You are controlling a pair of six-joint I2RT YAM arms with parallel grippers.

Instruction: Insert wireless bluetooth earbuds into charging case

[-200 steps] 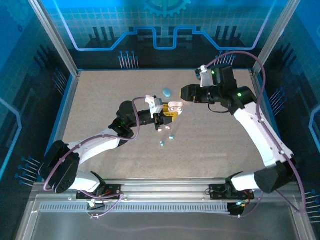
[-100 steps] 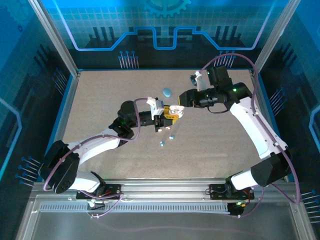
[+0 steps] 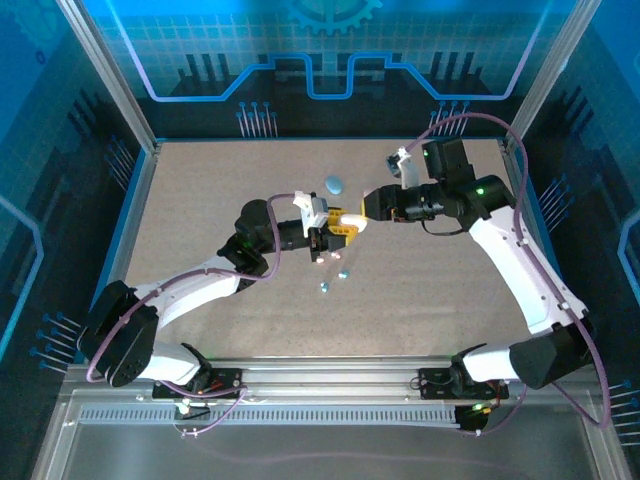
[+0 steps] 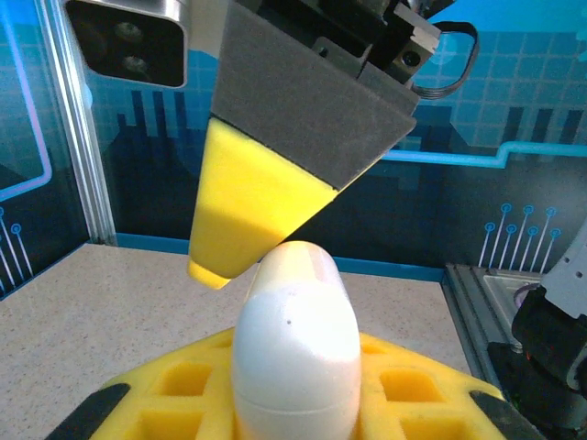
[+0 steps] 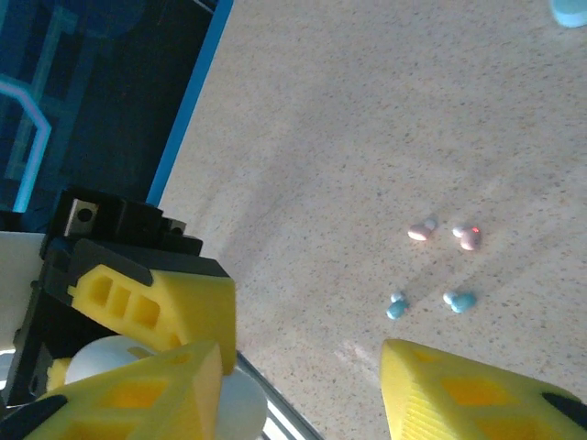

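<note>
My left gripper [image 3: 324, 238] is shut on a white pebble-shaped charging case [image 4: 293, 339] and holds it upright above the table. My right gripper [image 3: 361, 214] is open. One of its yellow fingers [image 4: 240, 220] rests against the top of the case. In the right wrist view the right gripper [image 5: 303, 362] has nothing between its fingers, and the white case [image 5: 103, 356] sits just outside its left finger. Two pink earbuds [image 5: 423, 229] and two pale blue earbuds [image 5: 396, 307] lie on the table below. The blue earbuds [image 3: 343, 272] lie just in front of the left gripper.
A closed pale blue case [image 3: 333, 184] lies on the table behind the grippers. It also shows at the top right corner of the right wrist view [image 5: 570, 9]. The speckled tabletop [image 3: 200, 210] is walled by aluminium posts and blue panels.
My right gripper has moved down and toward the front until its finger meets the case's top. The left gripper has held still with the case.
</note>
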